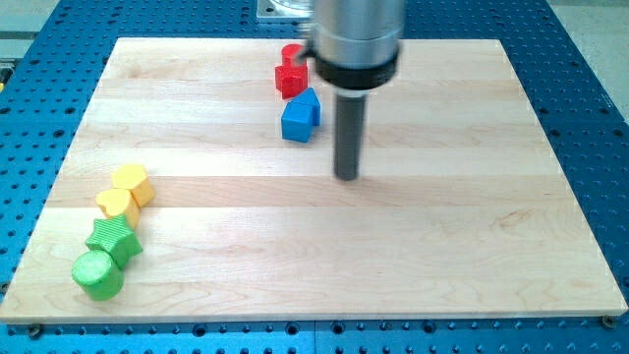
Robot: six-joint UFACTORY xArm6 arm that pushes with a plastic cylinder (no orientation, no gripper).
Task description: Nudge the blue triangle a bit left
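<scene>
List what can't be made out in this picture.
- Red blocks, camera view: the arm's grey body covers part of the upper one, so its shape is unclear.
- Blue triangle: looks more house-shaped; its true outline is uncertain.
- Gap between my tip and the blue block: depth unclear from a single view.
- Arm above the collar: cut off by the view's top.

Bright, even overhead lighting; the wooden board [314,246] shows soft, diffuse sheen without harsh glare. Blocks cast short, faint shadows. The metallic collar [360,39] above the rod carries pale highlights and appears slightly soft; focus elsewhere is reasonably sharp
</scene>
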